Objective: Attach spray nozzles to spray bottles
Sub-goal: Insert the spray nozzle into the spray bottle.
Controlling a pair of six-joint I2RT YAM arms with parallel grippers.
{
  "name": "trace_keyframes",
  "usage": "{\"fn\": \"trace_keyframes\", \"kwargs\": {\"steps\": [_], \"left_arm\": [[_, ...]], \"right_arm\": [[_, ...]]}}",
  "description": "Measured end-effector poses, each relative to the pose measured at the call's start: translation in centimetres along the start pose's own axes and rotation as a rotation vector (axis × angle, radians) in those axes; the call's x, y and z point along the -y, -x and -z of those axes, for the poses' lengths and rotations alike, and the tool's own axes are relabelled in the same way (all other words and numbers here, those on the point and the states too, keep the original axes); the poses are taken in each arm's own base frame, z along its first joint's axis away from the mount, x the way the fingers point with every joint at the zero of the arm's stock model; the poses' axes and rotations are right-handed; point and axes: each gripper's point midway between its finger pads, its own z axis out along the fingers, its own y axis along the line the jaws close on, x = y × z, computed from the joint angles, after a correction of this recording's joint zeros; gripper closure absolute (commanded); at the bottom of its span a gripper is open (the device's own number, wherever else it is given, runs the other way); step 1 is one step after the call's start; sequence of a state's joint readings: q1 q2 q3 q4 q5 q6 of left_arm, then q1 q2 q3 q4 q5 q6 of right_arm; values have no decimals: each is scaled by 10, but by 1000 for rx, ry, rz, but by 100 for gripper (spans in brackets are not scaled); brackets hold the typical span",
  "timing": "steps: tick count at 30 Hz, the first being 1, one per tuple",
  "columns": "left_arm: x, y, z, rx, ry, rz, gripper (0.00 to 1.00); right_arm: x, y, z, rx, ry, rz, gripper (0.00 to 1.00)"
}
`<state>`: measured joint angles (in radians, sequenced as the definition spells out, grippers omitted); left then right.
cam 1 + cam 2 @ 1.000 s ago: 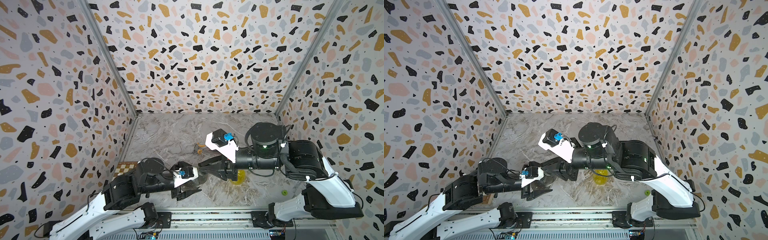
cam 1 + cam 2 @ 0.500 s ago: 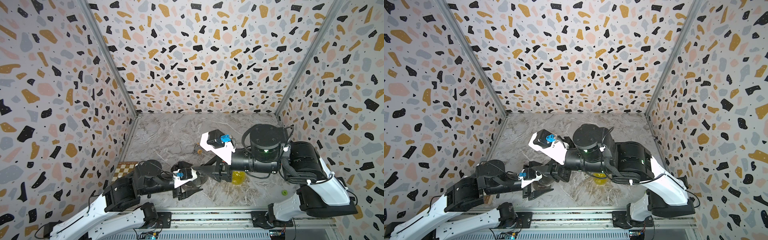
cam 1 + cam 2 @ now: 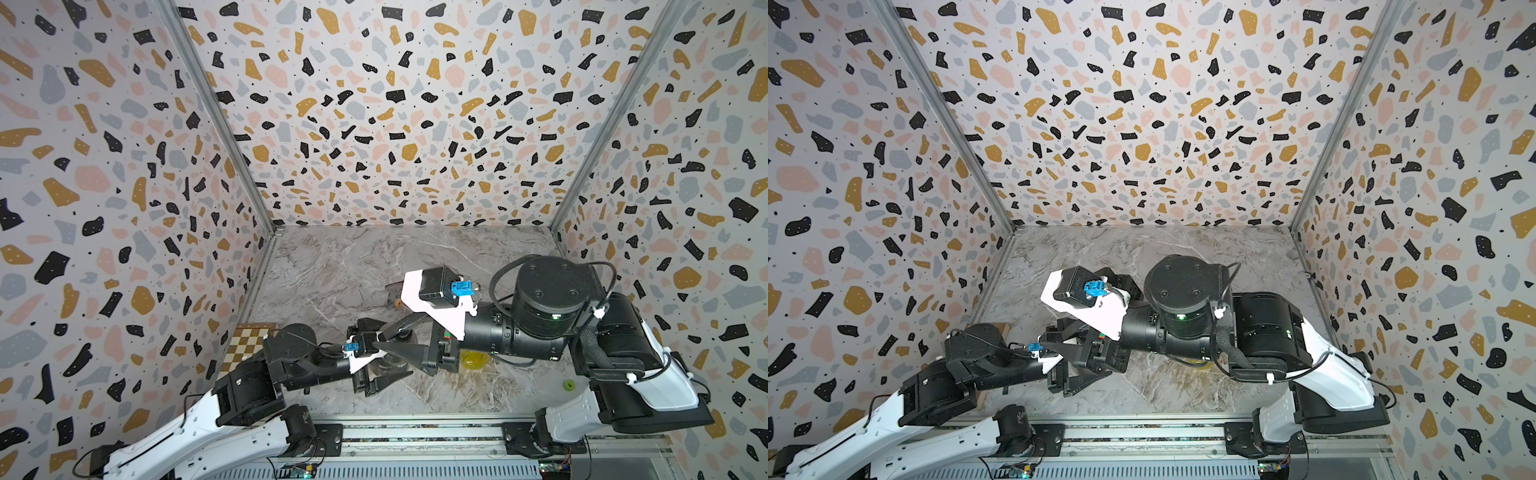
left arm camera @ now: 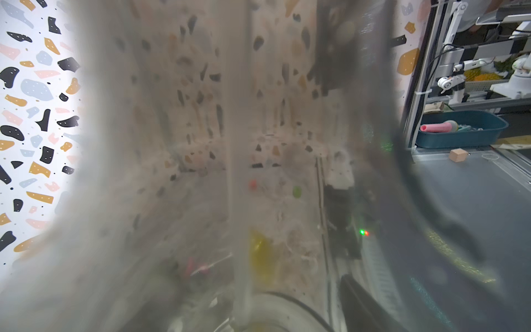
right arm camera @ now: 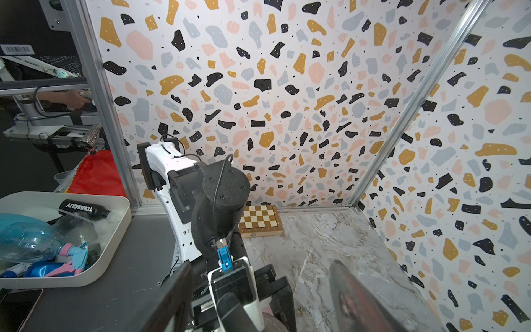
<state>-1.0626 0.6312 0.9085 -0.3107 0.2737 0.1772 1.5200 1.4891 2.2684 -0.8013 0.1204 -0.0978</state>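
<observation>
Marble-look tabletop [image 3: 353,270] boxed in by terrazzo-print walls. In both top views the two arms meet and cover most of what lies under them.

The left pincer [image 3: 395,355] pinches a smoky dark grey translucent plastic bottle [image 3: 392,365]. Only a small part shows between its fingers and the neck is hidden.

The right pincer [image 3: 378,337] has its jaws spread and straddles the left pincer's wrist camera. Whether its tips touch the grey bottle, can't tell.

A rounded yellow translucent bottle [image 3: 471,359] sits behind the right pincer's fingers, under its wrist, mostly covered. A grey-and-orange trigger nozzle [image 3: 395,296] lies off to the side of the right pincer, half hidden by its white camera mount.

Left wrist view: the smoky grey bottle [image 4: 201,172] fills the frame right against the lens, all blur. The yellow bottle [image 4: 258,253] is just a smear seen through it.

Right wrist view: the right pincer [image 5: 260,267] has its fingers wide apart and cut off at the frame edge, with the left arm's camera between them. A folding wooden chessboard [image 5: 260,220] lies well beyond the fingertips, by the wall.
</observation>
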Motion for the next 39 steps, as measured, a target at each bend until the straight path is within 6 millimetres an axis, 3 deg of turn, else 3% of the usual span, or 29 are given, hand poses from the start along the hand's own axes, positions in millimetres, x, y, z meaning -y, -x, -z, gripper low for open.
{"fn": "trace_keyframes", "kwargs": {"steps": [8, 17, 20, 27, 32, 39], "left_arm": [[0, -3, -6, 1, -6, 31, 100], [-2, -7, -11, 28, 5, 45, 100], [-4, -8, -11, 46, 25, 50, 100], [-9, -10, -10, 83, 63, 63, 100], [-10, -3, -8, 112, 67, 60, 100], [-9, 2, -7, 135, 62, 60, 100]], "right_arm": [[10, 15, 18, 80, -46, 6, 21], [23, 30, 54, 194, -102, -18, 20], [23, 19, 62, 188, -101, -45, 20], [17, -33, 77, 128, -89, -118, 19], [10, -50, 84, 123, -61, -147, 19], [5, -63, 69, 84, -50, -152, 19]]}}
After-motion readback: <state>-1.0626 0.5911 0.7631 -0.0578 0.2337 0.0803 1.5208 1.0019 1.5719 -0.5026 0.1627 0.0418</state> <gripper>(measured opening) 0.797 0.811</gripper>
